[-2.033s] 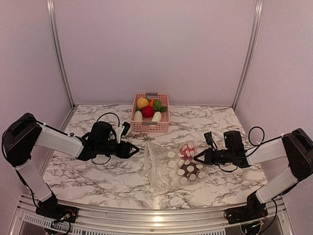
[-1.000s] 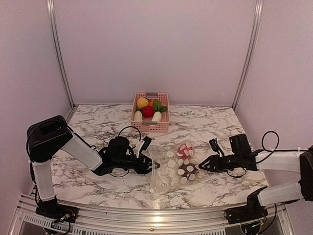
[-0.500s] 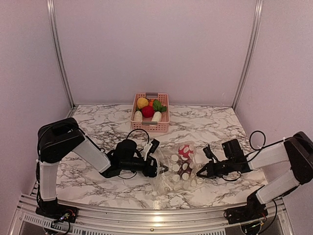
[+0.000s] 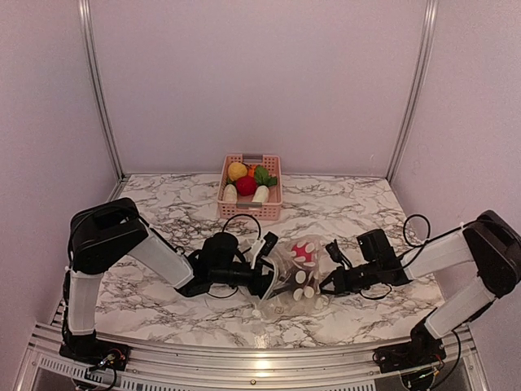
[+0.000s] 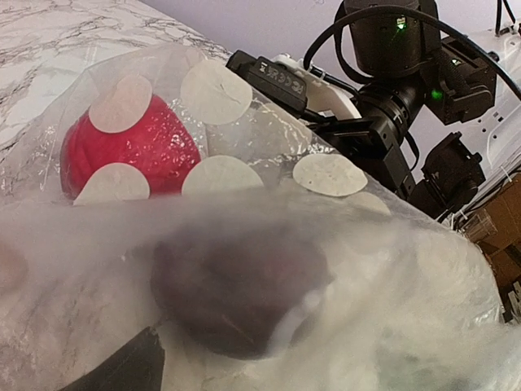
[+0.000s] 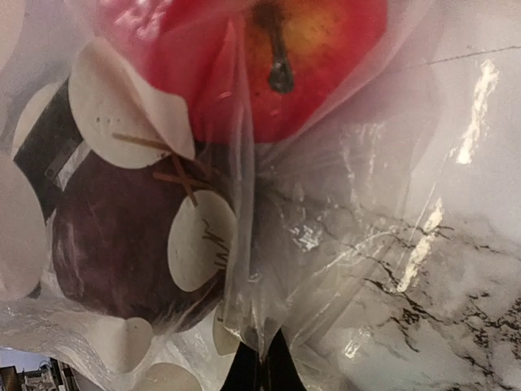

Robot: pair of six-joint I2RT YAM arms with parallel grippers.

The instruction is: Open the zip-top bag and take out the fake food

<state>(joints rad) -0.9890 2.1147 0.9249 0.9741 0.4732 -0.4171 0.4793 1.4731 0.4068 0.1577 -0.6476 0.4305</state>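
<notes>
One zip-top bag (image 4: 285, 281) at the table's (image 4: 163, 204) 6 o'clock holds two pieces of fake food, one red piece (image 4: 303, 252) and one dark brown piece (image 5: 236, 289), while one pink basket (image 4: 248, 214) at 12 o'clock holds at least five more: two white (image 4: 230, 194), one yellow (image 4: 237, 170), one red (image 4: 247, 185), one green (image 4: 264, 175).

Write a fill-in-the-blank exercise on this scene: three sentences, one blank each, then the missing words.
1. The basket at the back of the table is ___ in colour.
2. Inside the zip-top bag, a dark brown piece of fake food lies beside a ___ one.
3. The right gripper is shut on the ___.

Missing words: pink; red; zip-top bag.
</notes>
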